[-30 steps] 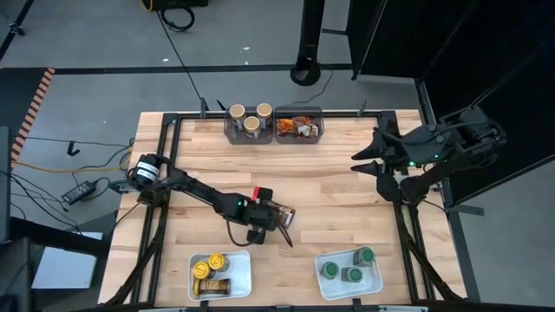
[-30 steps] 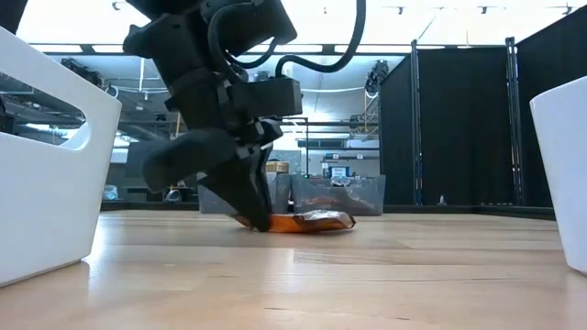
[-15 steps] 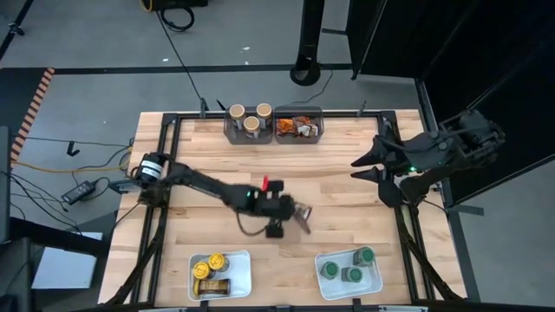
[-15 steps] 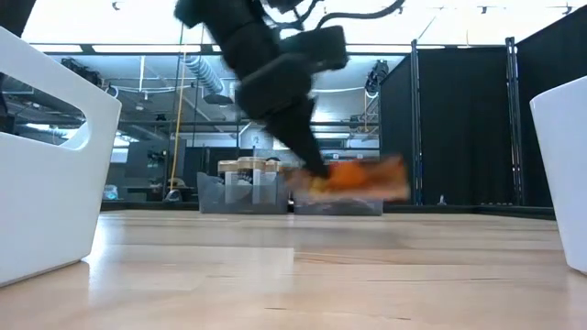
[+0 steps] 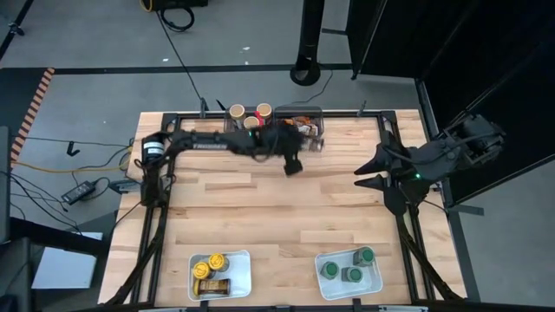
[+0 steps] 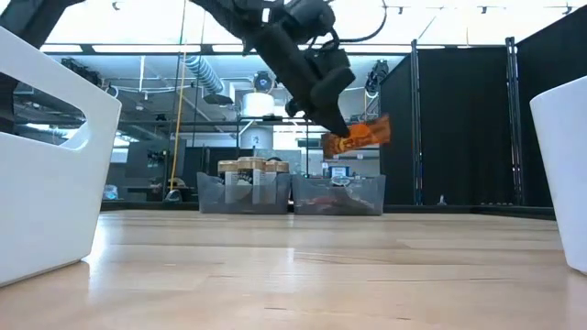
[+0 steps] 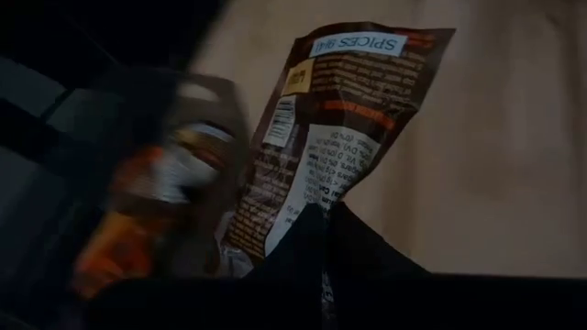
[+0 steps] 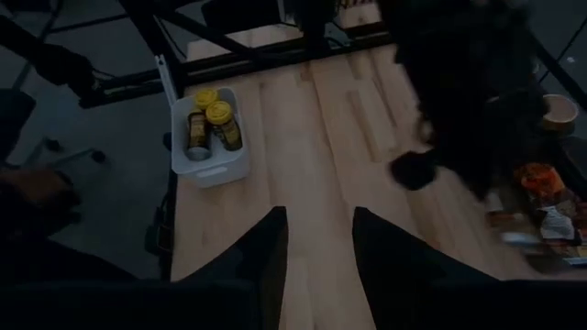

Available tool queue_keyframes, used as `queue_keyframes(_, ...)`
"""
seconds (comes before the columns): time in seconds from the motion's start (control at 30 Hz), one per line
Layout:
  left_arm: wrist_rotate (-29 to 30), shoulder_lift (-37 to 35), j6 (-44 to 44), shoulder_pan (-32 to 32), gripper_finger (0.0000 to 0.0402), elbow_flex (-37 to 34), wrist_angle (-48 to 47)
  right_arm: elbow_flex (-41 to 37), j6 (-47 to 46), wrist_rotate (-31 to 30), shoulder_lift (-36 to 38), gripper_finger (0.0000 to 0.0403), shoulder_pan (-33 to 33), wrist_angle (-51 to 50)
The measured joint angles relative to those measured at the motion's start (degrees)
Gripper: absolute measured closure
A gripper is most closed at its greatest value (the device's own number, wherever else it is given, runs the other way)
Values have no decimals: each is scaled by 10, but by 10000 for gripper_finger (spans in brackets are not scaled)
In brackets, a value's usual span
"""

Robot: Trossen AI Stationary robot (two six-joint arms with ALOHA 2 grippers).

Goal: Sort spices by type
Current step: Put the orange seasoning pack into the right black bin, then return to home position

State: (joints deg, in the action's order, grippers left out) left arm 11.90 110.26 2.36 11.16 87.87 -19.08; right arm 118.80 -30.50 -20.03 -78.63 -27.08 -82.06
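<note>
My left gripper [image 6: 336,134] is shut on an orange-and-brown spice packet [image 6: 363,135], high above the far grey bin of packets [image 6: 336,195]. In the high view the gripper [image 5: 299,146] reaches to the table's far edge, beside that bin [image 5: 302,126]. The packet's printed back fills the left wrist view [image 7: 335,128]. A second grey bin [image 5: 247,122] holds tan-lidded jars. My right gripper [image 8: 317,240] is open and empty at the table's right side [image 5: 364,171]. My left gripper pinches one end of the packet [image 7: 316,206] between its two shut fingers. The rest of the packet sticks out past the fingertips. It is lifted clear of the table and tilts a little upward in the low view [image 6: 376,128].
A white tray [image 5: 241,276] at the near left holds yellow-lidded jars; it also shows in the right wrist view [image 8: 183,147]. A white tray [image 5: 325,282] at the near right holds green-lidded jars. Bare wood lies between the trays and the bins.
My left gripper has lifted the orange packet off the middle of the table. It has carried the packet up and toward the far edge, to above the grey bin of packets. It has shut on the packet.
</note>
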Motion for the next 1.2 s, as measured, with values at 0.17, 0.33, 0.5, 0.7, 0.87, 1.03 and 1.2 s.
queue_keyframes(0.17,-32,-1,5,79,401,1,35,0,0,-30,0,270,-12,0)
queue_keyframes(0.33,-51,-1,18,135,401,1,43,0,0,-42,0,270,-15,0)
queue_keyframes(0.5,-84,1,19,165,401,1,44,0,0,-62,0,270,-15,0)
queue_keyframes(0.7,-91,20,36,165,376,1,59,0,1,-74,0,270,-15,0)
queue_keyframes(0.87,-86,25,60,162,321,2,78,0,-17,-74,0,270,-15,0)
queue_keyframes(1.03,-86,26,64,162,262,2,91,0,-28,-74,1,270,-15,1)
queue_keyframes(1.2,-112,4,11,155,229,11,42,0,-5,-74,1,270,-15,14)
